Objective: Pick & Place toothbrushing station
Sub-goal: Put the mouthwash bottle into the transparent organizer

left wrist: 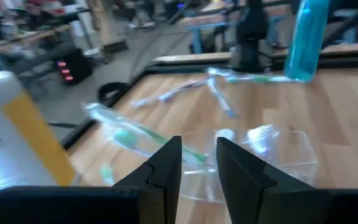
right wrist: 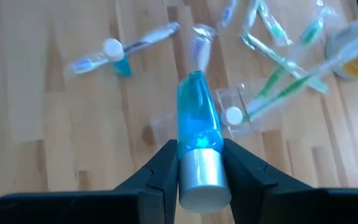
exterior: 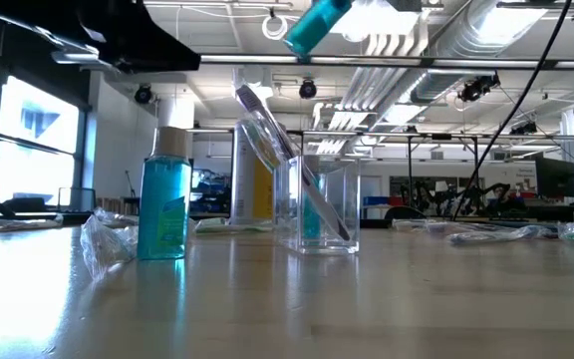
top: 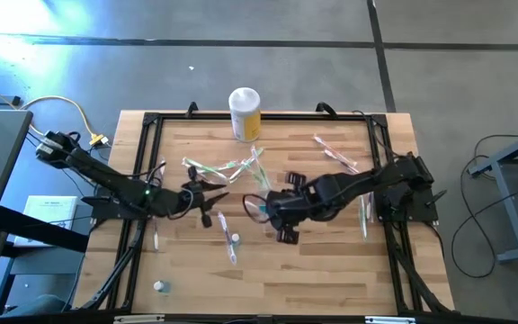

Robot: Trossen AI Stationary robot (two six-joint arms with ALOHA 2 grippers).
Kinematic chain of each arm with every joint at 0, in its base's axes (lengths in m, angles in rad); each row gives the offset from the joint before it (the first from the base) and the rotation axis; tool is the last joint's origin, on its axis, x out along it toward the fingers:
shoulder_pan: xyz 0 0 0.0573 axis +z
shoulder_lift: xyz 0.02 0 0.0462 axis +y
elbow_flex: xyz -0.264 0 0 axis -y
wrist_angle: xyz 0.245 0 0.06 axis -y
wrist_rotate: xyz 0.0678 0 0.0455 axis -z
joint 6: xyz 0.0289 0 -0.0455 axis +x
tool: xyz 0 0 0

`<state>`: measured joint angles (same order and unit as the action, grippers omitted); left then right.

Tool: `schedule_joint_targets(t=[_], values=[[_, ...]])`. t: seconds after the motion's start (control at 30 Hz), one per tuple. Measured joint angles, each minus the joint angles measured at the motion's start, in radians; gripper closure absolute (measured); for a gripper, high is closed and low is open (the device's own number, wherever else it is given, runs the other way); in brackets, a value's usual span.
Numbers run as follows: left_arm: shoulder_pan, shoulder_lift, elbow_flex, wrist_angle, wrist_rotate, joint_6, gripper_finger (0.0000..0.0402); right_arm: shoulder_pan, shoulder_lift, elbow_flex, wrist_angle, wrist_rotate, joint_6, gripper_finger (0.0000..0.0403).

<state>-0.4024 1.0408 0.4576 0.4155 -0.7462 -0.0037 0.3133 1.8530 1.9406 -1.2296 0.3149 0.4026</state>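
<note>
Mid-bench, the clear plastic cup (exterior: 317,204) stands upright with one toothbrush (exterior: 287,160) leaning inside. Right gripper (right wrist: 199,163) jaws clamp a blue bottle (right wrist: 197,115) by its silver cap. Left gripper (left wrist: 197,163) jaws stand slightly apart, empty. Loose toothbrushes (top: 232,167) look light, slippery; pinch mid-handle.

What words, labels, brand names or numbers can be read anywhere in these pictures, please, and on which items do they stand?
None can be read.
Yellow canister: its label shows print, too blurred to read.
Blue bottle standing on the table: label too blurred to read.
Blue bottle in the right gripper: no print shows.
White sheet beside the table: print too small to read.
</note>
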Motion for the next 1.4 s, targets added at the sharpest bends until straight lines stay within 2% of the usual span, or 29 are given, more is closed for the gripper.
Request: schedule_joint_targets(t=[0.17,0.23,0.4,0.6,0.73,0.83,1.1,1.4], values=[[0.021,-0.001,0.0,0.079,0.259,0.0,0.0306,0.018,0.0,0.0,0.025,0.025,-0.009,0.0311],[0.023,-0.001,0.0,0.116,0.322,-0.002,0.0306,0.021,0.0,0.0,0.036,0.028,-0.015,0.0311],[0.023,0.03,0.0,0.153,0.327,-0.002,0.0284,0.022,0.0,0.0,0.066,0.027,-0.033,0.0311],[0.023,0.123,0.009,0.255,0.342,-0.006,0.0202,0.021,0.002,0.0,0.092,0.04,-0.053,0.0311],[0.023,0.19,0.062,0.255,0.378,0.055,0.0152,0.021,0.002,0.0,0.107,0.051,-0.067,0.0311],[0.023,0.243,0.114,0.258,0.386,0.106,0.0129,0.021,0.002,0.0,0.108,0.05,-0.067,0.0311],[0.023,0.317,0.21,0.231,0.298,0.143,0.0112,0.025,0.002,0.0,0.108,0.05,-0.067,0.0311],[0.024,0.391,0.265,0.229,0.31,0.181,0.0112,0.034,0.002,-0.001,0.123,0.048,-0.087,0.0311]])
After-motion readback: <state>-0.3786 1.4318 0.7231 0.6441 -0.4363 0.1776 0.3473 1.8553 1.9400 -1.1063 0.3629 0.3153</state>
